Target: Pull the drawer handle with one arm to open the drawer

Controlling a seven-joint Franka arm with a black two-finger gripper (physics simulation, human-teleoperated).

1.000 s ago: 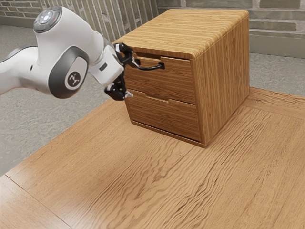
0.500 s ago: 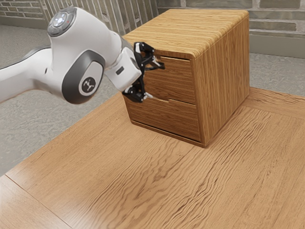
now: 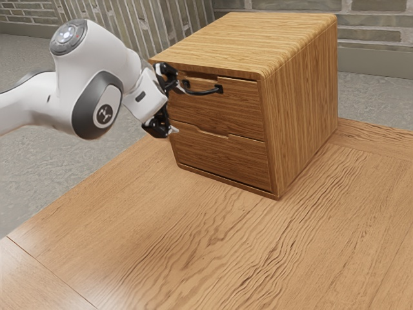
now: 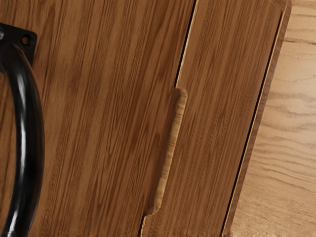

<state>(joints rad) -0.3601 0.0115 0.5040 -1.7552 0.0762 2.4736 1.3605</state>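
Observation:
A wooden cabinet (image 3: 297, 97) with two drawers stands at the back of the table. The top drawer (image 3: 235, 113) carries a black bow handle (image 3: 201, 90), and its front looks level with the lower drawer (image 3: 222, 155). My gripper (image 3: 166, 100) is open at the cabinet's front corner on the exterior view's left. One finger sits up by the handle's near end and the other lower down, with nothing held between them. In the wrist view the handle (image 4: 27, 148) curves off to one side of my hand, on the top drawer's front (image 4: 108, 123).
A wide wooden table (image 3: 226, 245) spreads out in front of the cabinet. A narrow seam with a finger notch (image 4: 170, 153) separates the two drawer fronts. Grey floor and a brick wall lie behind.
My hand pushed right over the handle half a second ago, then drew back left to about where it was a second ago. The drawer front has not visibly moved.

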